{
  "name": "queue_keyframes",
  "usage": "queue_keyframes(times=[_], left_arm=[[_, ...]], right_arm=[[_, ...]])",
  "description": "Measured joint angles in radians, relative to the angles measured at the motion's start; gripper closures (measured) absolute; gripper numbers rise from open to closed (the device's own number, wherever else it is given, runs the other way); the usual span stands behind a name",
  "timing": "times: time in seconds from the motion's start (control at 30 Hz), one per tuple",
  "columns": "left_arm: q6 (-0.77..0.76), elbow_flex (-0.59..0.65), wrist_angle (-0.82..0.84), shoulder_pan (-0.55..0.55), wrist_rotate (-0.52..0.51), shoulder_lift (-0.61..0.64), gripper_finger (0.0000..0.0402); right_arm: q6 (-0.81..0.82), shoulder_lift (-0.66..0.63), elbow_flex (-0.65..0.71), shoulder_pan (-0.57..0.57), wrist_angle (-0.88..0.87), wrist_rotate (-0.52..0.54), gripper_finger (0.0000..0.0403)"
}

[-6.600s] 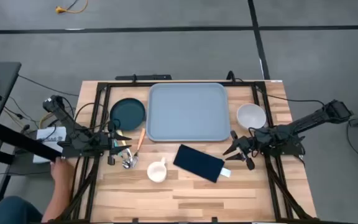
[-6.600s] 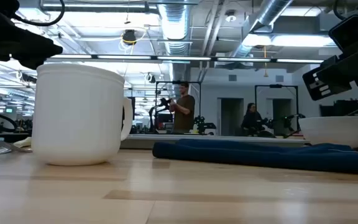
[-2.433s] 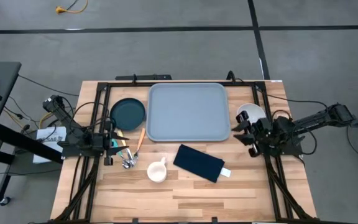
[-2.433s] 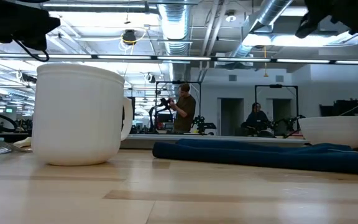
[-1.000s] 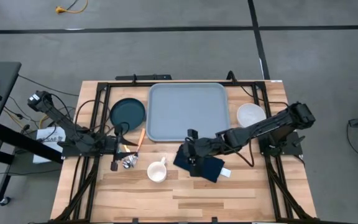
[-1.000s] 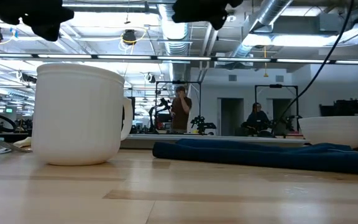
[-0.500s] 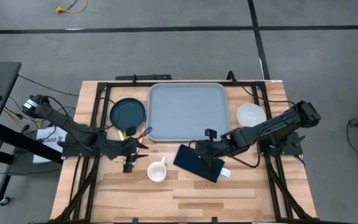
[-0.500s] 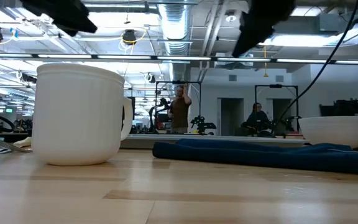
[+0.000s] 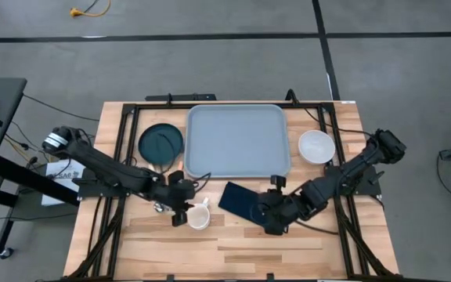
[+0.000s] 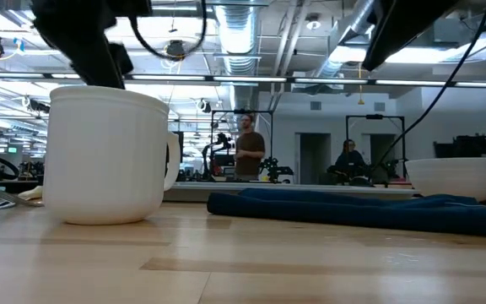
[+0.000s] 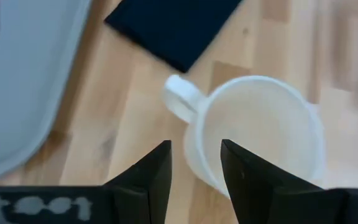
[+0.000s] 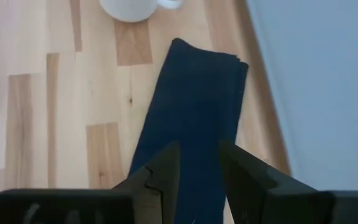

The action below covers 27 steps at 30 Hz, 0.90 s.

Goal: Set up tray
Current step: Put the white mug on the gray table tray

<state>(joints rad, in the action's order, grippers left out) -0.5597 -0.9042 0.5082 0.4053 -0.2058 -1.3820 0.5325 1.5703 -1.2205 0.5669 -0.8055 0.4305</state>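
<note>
Overhead view straight down, low view table-level; wrist views close above shared mug (image 11: 253, 137) and napkin (image 12: 188, 118).

- Tray (image 9: 238, 141) at the table's back middle.
- Plate (image 9: 161, 142) left of it, bowl (image 9: 316, 146) right.
- Mug (image 9: 200, 215) and napkin (image 9: 243, 200) in front of it.

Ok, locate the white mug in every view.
High: mug near table front, left of the napkin.
Low: mug large at left.
Left wrist: mug just past the left pincer.
Right wrist: mug at top edge.
Landmark: the napkin beside it.
</note>
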Motion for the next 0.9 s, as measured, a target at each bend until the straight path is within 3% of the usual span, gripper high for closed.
queue_keyframes(times=[0.27, 0.9], left_arm=[[0.027, -0.078, 0.079, -0.01, 0.01, -0.057, 0.0276], [0.106, -0.081, 0.109, -0.01, 0.049, -0.061, 0.0276]], right_arm=[[0.055, 0.0, 0.0, 0.048, 0.001, 0.024, 0.0301], [0.072, 0.0, 0.0, 0.055, 0.009, 0.021, 0.0301]])
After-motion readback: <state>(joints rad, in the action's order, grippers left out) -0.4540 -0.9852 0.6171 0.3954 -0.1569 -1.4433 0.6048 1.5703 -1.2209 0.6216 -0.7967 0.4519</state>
